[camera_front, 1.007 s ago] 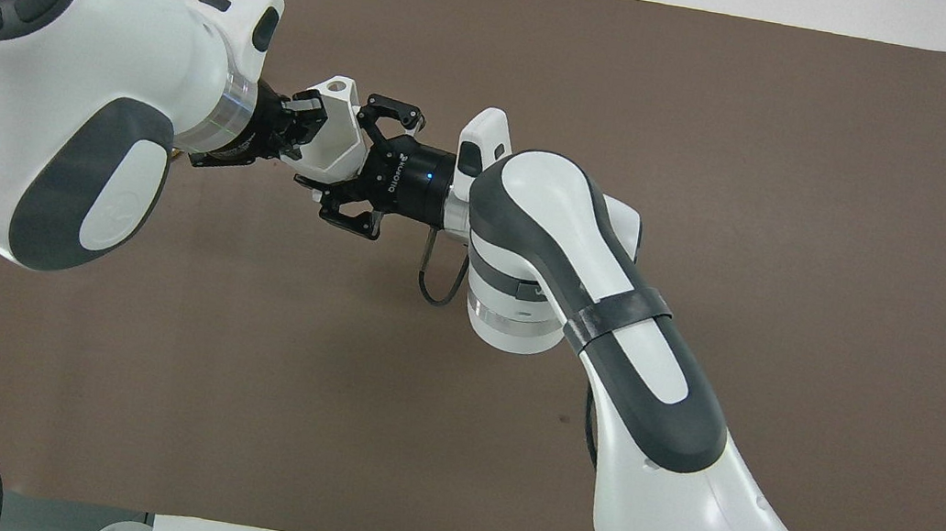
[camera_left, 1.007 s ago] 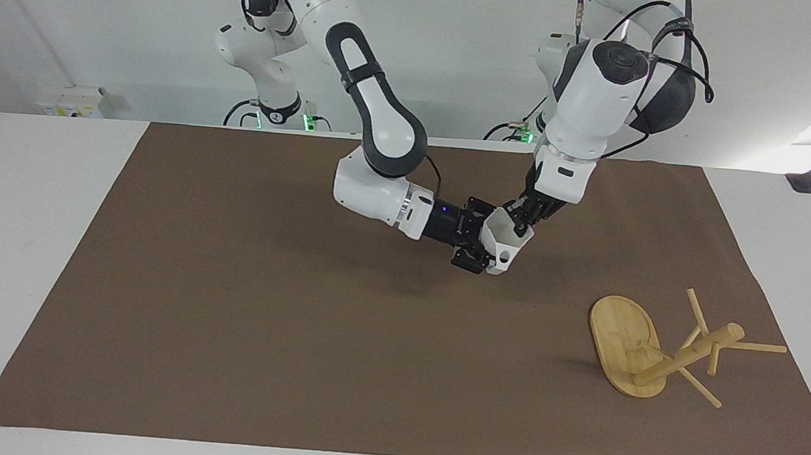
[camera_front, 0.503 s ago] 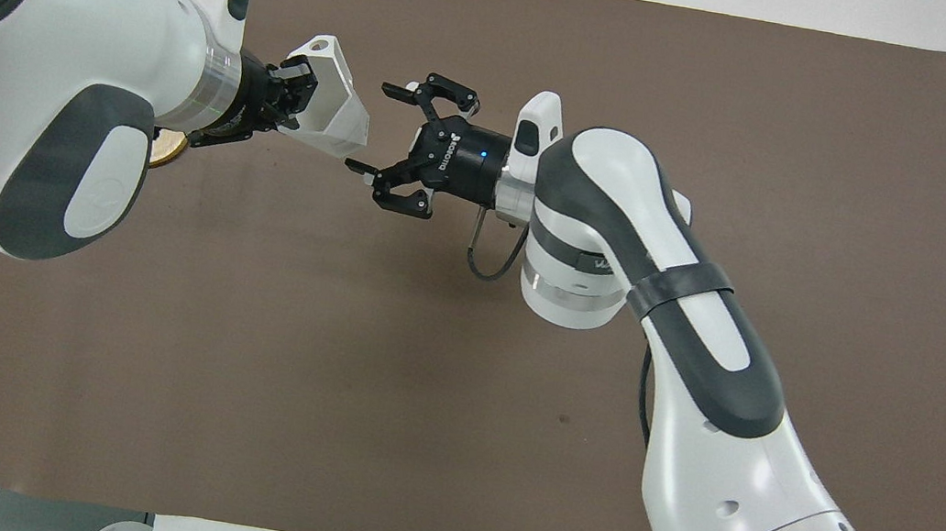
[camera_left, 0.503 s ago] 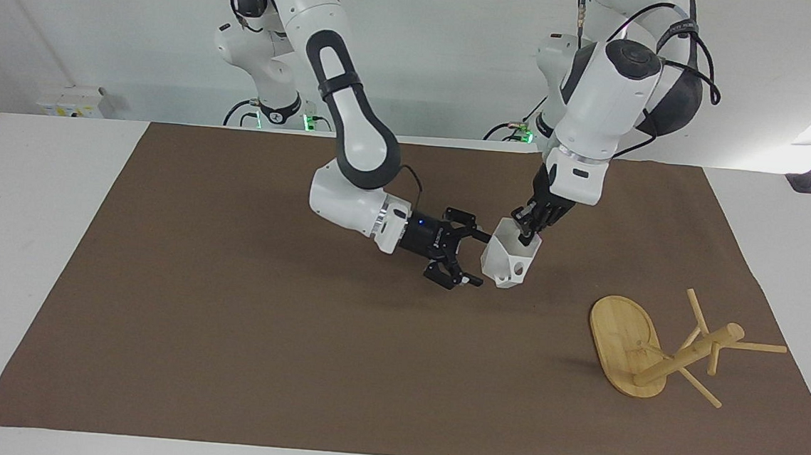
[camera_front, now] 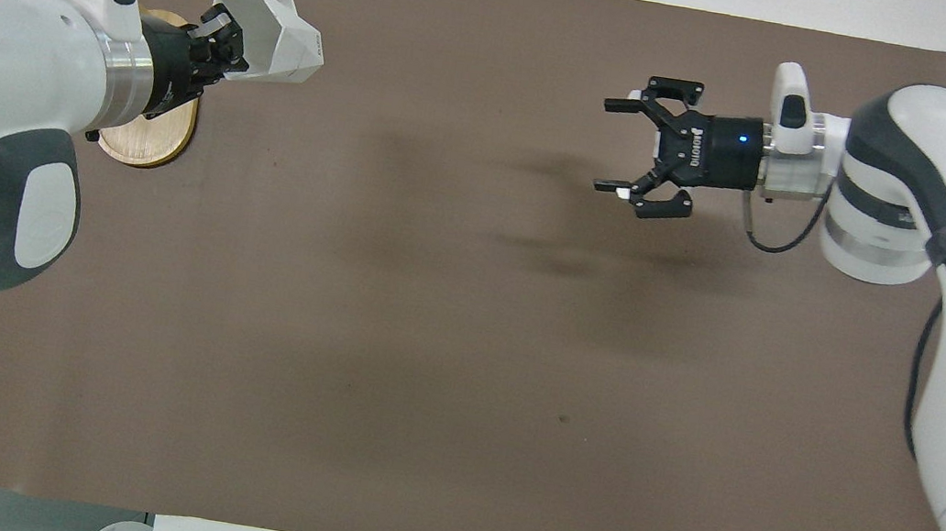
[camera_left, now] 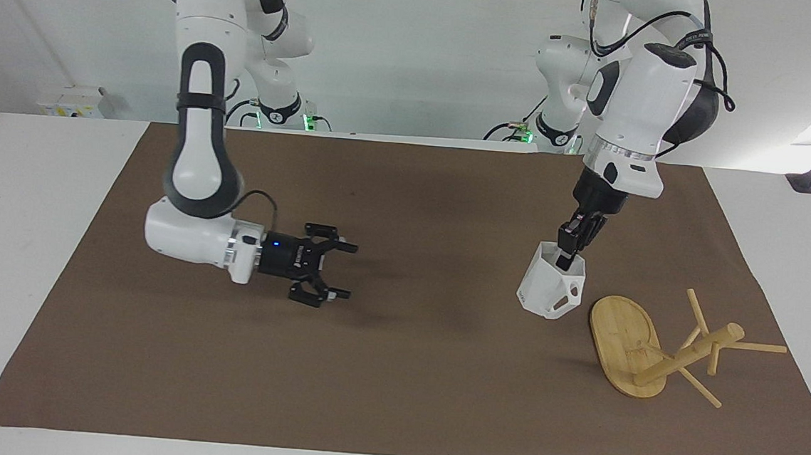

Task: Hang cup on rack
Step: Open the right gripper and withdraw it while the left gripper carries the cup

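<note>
The white faceted cup (camera_left: 549, 293) hangs tilted from my left gripper (camera_left: 566, 256), which is shut on its rim. The cup is well above the brown mat, close beside the rack. In the overhead view the cup (camera_front: 268, 42) sticks out from my left gripper (camera_front: 221, 49). The bamboo rack (camera_left: 689, 354) stands upright at the left arm's end of the table, its oval base (camera_left: 619, 335) flat on the mat and pegs splayed. Only part of the base (camera_front: 148, 141) shows overhead. My right gripper (camera_left: 345, 271) is open and empty over the mat; it also shows overhead (camera_front: 610, 146).
A brown mat (camera_left: 394, 384) covers most of the white table (camera_left: 20, 229). The rack's pegs (camera_left: 761, 346) reach toward the mat's edge at the left arm's end.
My right gripper opened off the cup and pulled back toward the right arm's end. My left gripper carried the cup away to beside the rack.
</note>
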You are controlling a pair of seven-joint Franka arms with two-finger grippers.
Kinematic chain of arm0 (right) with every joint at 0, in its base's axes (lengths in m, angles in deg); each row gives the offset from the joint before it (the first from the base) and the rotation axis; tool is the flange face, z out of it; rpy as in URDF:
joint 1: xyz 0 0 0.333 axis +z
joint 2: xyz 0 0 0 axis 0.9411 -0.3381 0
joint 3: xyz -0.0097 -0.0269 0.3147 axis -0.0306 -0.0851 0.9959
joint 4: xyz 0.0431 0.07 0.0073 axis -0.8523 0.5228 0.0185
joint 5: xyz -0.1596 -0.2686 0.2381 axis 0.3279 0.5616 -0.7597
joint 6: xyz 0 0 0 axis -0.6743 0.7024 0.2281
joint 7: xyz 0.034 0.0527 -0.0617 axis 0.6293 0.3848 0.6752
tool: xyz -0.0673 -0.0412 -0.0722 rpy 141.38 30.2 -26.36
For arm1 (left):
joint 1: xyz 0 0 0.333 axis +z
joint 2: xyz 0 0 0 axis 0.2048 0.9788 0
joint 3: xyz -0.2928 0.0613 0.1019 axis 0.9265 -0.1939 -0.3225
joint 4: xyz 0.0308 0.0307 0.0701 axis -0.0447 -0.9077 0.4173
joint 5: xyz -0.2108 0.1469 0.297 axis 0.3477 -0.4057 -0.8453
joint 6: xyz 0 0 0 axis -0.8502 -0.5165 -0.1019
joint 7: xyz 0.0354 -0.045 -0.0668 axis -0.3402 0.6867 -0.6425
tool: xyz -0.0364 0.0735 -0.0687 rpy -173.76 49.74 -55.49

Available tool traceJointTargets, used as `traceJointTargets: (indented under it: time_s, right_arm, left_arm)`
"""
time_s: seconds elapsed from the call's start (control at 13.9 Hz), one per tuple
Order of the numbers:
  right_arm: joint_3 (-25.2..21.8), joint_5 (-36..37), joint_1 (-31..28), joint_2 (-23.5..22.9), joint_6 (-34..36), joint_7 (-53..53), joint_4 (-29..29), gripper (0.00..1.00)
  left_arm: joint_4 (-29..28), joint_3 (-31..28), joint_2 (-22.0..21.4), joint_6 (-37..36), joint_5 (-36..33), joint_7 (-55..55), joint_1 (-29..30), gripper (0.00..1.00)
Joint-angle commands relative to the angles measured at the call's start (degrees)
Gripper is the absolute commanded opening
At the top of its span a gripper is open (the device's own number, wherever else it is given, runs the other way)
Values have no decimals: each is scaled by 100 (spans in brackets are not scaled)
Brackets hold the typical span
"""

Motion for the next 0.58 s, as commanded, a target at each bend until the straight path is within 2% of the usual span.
traceJointTargets:
  time_s: [0.0,0.22,0.36,0.5]
  right_arm:
    - [81,1456,-647,257,183,-526,-114,100]
    - [29,3067,-1062,932,121,-2357,-308,100]
    - [37,4224,-1002,1355,121,-3695,-369,100]
    - [90,5045,-844,1505,165,-4584,-623,100]
  left_arm:
    - [-486,34,-228,736,90,-16,280,0]
    - [-513,34,272,1754,248,2,465,0]
    - [-574,43,632,2519,239,2,701,0]
    - [-583,43,836,2681,239,10,798,0]
